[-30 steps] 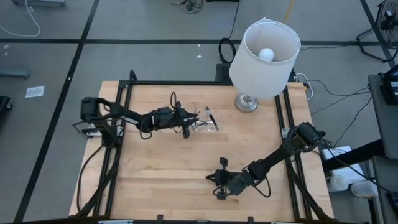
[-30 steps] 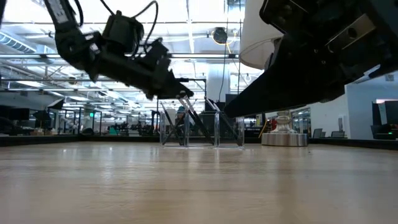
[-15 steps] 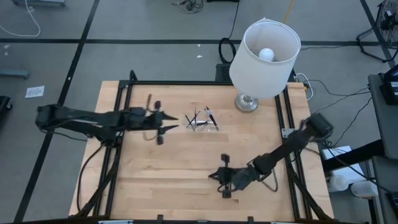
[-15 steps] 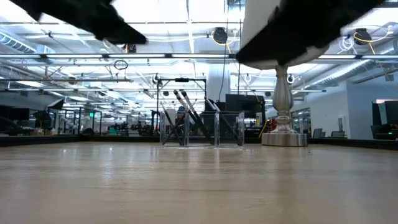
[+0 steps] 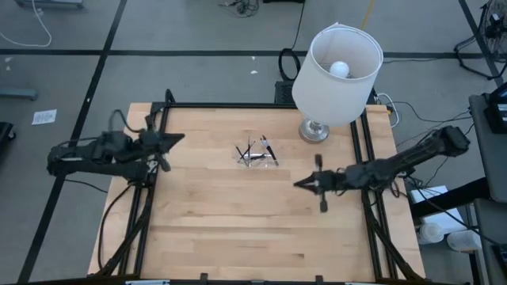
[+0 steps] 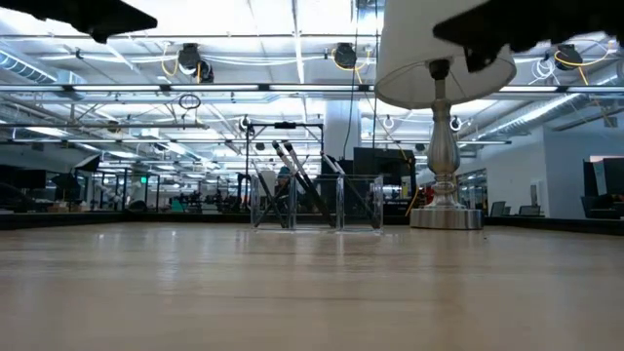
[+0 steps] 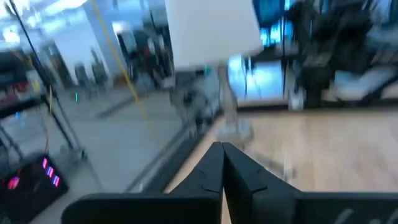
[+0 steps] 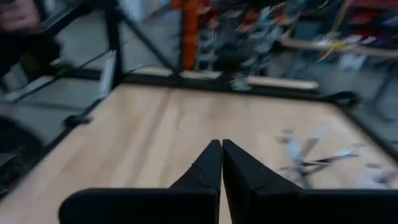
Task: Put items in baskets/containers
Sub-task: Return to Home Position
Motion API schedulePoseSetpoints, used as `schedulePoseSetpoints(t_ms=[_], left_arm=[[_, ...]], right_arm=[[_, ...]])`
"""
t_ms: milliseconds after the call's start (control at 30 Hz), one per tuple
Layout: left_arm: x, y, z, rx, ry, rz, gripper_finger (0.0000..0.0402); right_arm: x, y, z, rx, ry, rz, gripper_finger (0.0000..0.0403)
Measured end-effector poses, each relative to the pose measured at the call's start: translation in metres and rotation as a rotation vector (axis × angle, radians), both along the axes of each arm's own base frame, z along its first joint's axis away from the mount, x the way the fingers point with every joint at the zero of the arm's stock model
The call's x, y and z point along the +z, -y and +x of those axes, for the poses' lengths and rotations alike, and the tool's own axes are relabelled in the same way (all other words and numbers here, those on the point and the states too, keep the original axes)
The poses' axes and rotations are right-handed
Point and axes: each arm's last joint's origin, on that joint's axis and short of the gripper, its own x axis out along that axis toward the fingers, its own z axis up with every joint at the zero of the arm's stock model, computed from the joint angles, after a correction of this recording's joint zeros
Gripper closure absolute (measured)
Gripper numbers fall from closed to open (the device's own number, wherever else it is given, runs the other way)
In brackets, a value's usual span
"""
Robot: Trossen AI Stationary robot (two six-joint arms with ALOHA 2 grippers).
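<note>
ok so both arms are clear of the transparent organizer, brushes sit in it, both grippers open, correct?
Not quite: both grippers are shut, not open. The left wrist view shows the left gripper with fingers pressed together; the right wrist view shows the same for the right gripper. The rest holds: both arms are clear of the transparent organizer and the brushes sit in it.

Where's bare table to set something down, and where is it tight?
Bare wood: the broad half of the table away from the lamp, past the tray and right pincer; also the strip between left pincer and tray. Tight: the gap between tray and lamp base, with the right arm close by.
</note>
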Motion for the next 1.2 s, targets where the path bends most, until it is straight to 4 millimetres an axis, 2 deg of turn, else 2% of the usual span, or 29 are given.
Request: schedulePoseSetpoints(t_ms=[100, 267, 500, 667, 767, 833, 933, 1033, 1200], left_arm=[[-0.015, 0.0, 0.005, -0.03, 0.046, 0.035, 0.0398], [-0.034, 0.002, 0.013, -0.196, 0.141, 0.142, 0.0399], [-0.036, -0.013, 0.012, -0.097, 0.162, 0.117, 0.04], [-0.018, -0.01, -0.013, -0.131, 0.292, 0.163, 0.04], [-0.015, -0.006, -0.028, -0.133, 0.38, 0.201, 0.04], [-0.024, -0.007, -0.024, -0.136, 0.37, 0.182, 0.0401], [-0.05, -0.011, -0.011, -0.136, 0.307, 0.106, 0.0401], [-0.087, -0.015, 0.002, -0.124, 0.234, 0.031, 0.0401], [-0.118, -0.017, 0.007, -0.148, 0.133, -0.005, 0.0401]], right_arm=[[-0.013, 0.018, -0.017, -0.064, 0.083, 0.006, 0.0403], [-0.03, 0.039, -0.048, -0.119, 0.185, 0.046, 0.0403], [-0.04, 0.053, -0.079, -0.103, 0.316, 0.092, 0.0403], [-0.047, 0.055, -0.093, -0.109, 0.307, 0.08, 0.0403], [-0.05, 0.056, -0.098, -0.114, 0.293, 0.078, 0.0403], [-0.053, 0.056, -0.097, -0.117, 0.269, 0.072, 0.0403], [-0.052, 0.056, -0.096, -0.122, 0.292, 0.05, 0.0403], [-0.048, 0.057, -0.098, -0.142, 0.355, 0.041, 0.0403], [-0.051, 0.058, -0.097, -0.169, 0.321, 0.046, 0.0403]])
